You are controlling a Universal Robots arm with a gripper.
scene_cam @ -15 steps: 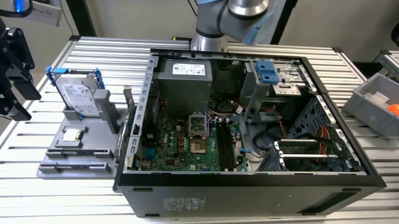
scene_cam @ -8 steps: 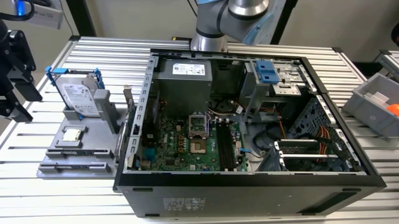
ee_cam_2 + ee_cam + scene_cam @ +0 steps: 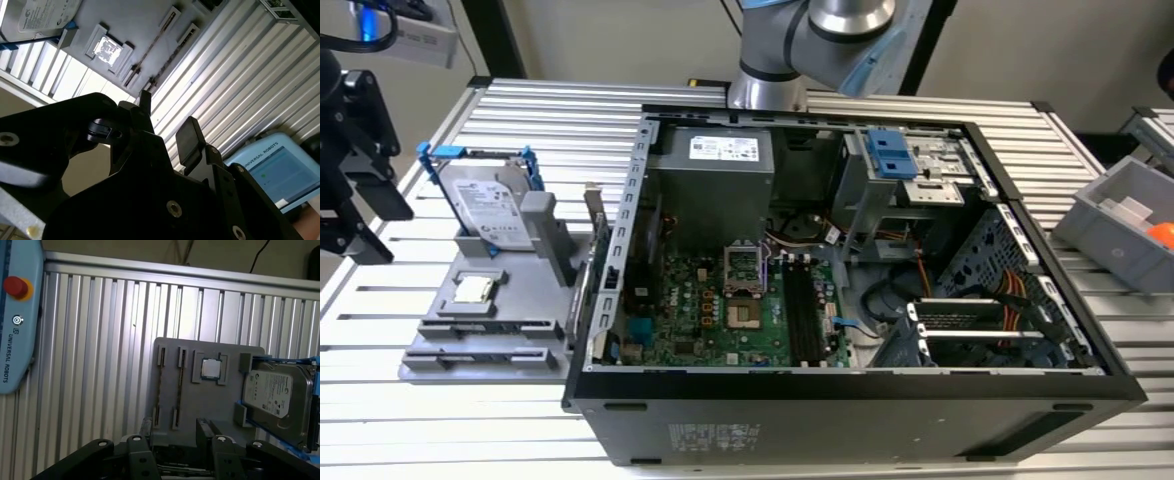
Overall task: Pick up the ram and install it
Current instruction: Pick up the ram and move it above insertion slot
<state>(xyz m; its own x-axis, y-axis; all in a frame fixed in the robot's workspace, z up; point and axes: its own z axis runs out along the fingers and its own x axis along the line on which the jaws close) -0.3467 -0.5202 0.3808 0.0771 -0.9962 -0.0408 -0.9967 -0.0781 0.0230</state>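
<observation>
The ram (image 3: 178, 387) is a long, thin dark strip, edge-on in a slot of the grey tray (image 3: 520, 305) at the exterior view's lower left. The gripper (image 3: 174, 432) hangs near it, fingers spread, empty.

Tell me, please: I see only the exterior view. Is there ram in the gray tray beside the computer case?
Observer: Yes. In the first wrist view a ram stick stands on edge in the gray tray, and a second ram stick beside it.
Operator: Is the gripper open?
Observer: In the second wrist view the gripper is open, with nothing between its fingers.
Operator: Does it touch a stick?
Observer: No; in the first wrist view both sticks stand free of it.
</observation>
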